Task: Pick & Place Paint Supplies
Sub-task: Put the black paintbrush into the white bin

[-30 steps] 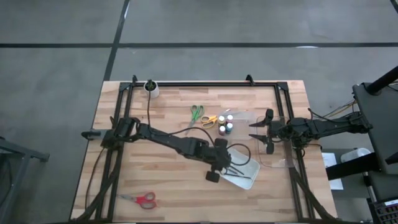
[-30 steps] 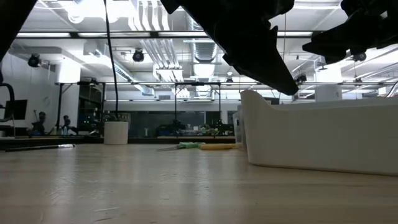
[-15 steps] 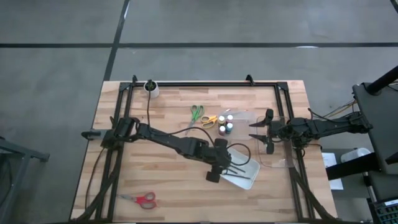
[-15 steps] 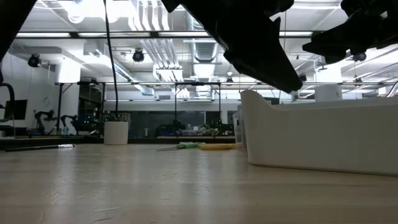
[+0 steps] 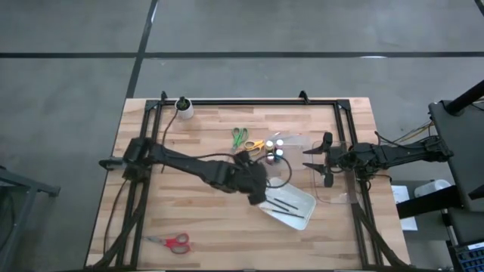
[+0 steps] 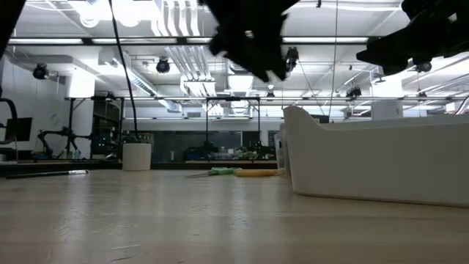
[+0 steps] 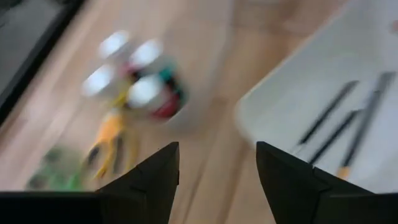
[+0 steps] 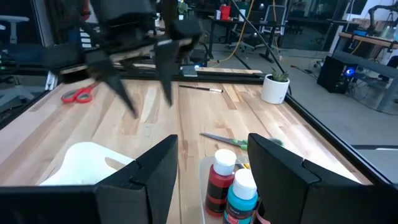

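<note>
My left gripper (image 5: 261, 181) hangs open over the table between the paint bottles (image 5: 274, 148) and the white tray (image 5: 301, 213), with nothing between its fingers; the right wrist view also shows this left gripper (image 8: 146, 93). Three thin dark brushes (image 7: 342, 124) lie flat in the tray. The red bottle (image 8: 217, 180) and the teal bottle (image 8: 240, 194) stand upright in a clear plastic tray. Green scissors (image 5: 239, 137) and yellow scissors (image 5: 255, 145) lie beside the bottles, and red scissors (image 5: 171, 242) lie near the front left. My right gripper (image 5: 311, 160) waits open at the right, by the bottles.
A small white cup (image 5: 184, 108) stands at the far left corner of the table. One brush (image 8: 200, 89) lies on the wood near it. A black frame (image 5: 249, 101) runs along the table's far and side edges. Bare wood lies left of the tray.
My left gripper has risen out of the tray and gone toward the table's far edge and the bottles, rolling about its own line as it went. The brushes stay lying in the tray.
</note>
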You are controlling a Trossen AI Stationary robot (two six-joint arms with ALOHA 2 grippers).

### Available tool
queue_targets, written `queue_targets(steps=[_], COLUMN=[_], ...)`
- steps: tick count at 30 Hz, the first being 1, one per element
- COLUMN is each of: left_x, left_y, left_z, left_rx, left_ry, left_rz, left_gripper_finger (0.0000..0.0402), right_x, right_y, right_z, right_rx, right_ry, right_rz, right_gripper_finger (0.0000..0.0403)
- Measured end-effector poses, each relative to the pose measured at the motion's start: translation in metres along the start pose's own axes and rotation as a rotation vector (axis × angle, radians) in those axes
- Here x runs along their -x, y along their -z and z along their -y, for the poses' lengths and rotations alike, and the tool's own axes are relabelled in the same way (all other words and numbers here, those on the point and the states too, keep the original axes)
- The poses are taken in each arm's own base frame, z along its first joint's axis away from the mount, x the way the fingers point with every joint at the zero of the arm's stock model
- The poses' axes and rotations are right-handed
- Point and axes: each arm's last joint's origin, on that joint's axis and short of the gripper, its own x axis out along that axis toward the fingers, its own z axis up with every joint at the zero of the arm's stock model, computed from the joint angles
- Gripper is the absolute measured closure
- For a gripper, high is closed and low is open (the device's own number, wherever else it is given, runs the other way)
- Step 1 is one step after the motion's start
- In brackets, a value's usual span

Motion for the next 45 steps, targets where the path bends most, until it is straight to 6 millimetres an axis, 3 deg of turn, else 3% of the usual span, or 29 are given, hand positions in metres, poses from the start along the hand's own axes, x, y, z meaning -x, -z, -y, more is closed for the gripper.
queue_targets(steps=[9,16,24,33,40,45], left_x=[0.032,0.049,0.062,0.082,0.086,0.077], left_y=[0.027,0.047,0.087,0.148,0.185,0.202], left_z=[-0.045,-0.065,-0.084,-0.127,-0.156,-0.178], left_rx=[0.341,0.515,0.634,0.810,0.899,0.922], left_ry=[-0.324,-0.508,-0.533,-0.591,-0.546,-0.537], left_rz=[-0.254,-0.377,-0.500,-0.574,-0.553,-0.560], left_gripper_finger=[0.0185,0.0185,0.0185,0.0185,0.0185,0.0185], right_x=[0.000,0.000,0.000,0.000,0.000,0.000], right_y=[0.000,0.000,0.000,0.000,0.000,0.000], right_z=[0.000,0.000,0.000,0.000,0.000,0.000], right_rx=[0.000,0.000,0.000,0.000,0.000,0.000], right_ry=[0.000,0.000,0.000,0.000,0.000,0.001], right_rz=[-0.001,0.001,0.000,0.000,0.000,0.000], right_gripper_finger=[0.0211,0.0211,0.0211,0.0211,0.0211,0.0211])
